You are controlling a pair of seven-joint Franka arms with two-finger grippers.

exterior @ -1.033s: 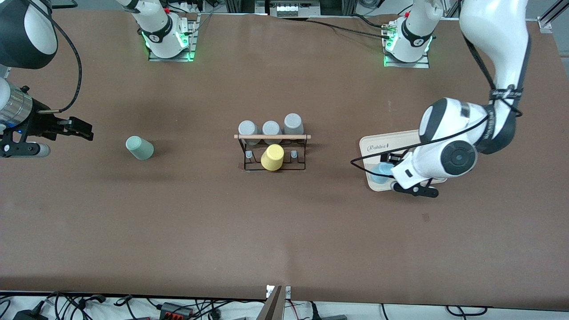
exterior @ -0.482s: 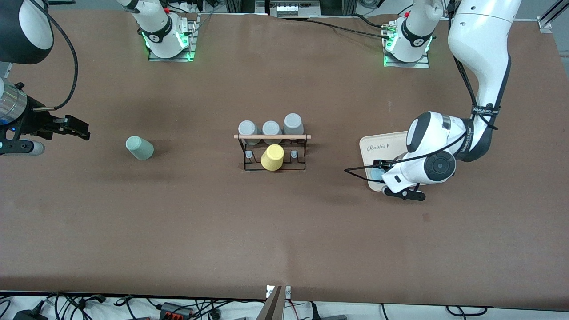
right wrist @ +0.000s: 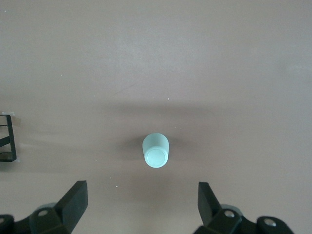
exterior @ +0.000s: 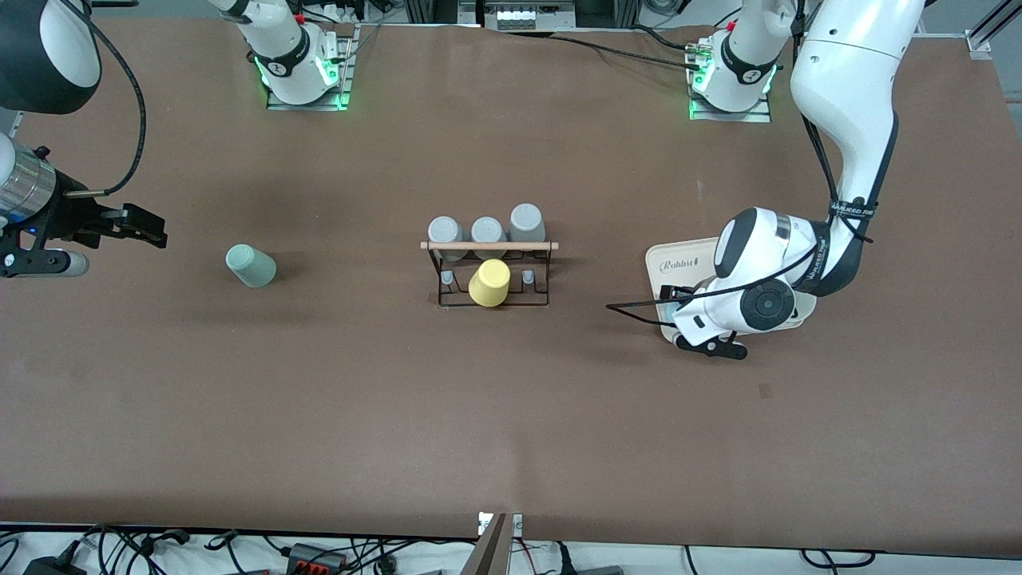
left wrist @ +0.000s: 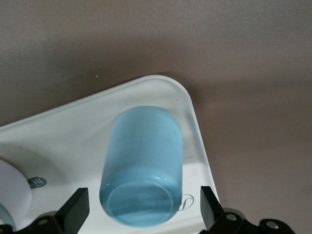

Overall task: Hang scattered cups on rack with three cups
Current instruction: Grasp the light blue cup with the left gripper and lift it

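Left pincer (left wrist: 141, 214) spread, straddling glossy light-blue cup (left wrist: 144, 163), upturned on tray (left wrist: 63, 141).

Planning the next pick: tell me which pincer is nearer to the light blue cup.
Left. The left pincer is open around the light blue cup on the cream tray; the right pincer, open, waits near the sage-green cup.

A yellow cup (exterior: 489, 283) stands nearest the camera, three grey cups (exterior: 487, 231) farther, apparently mouth-down; cream tray (exterior: 675, 262) on brown tabletop (exterior: 511, 415).
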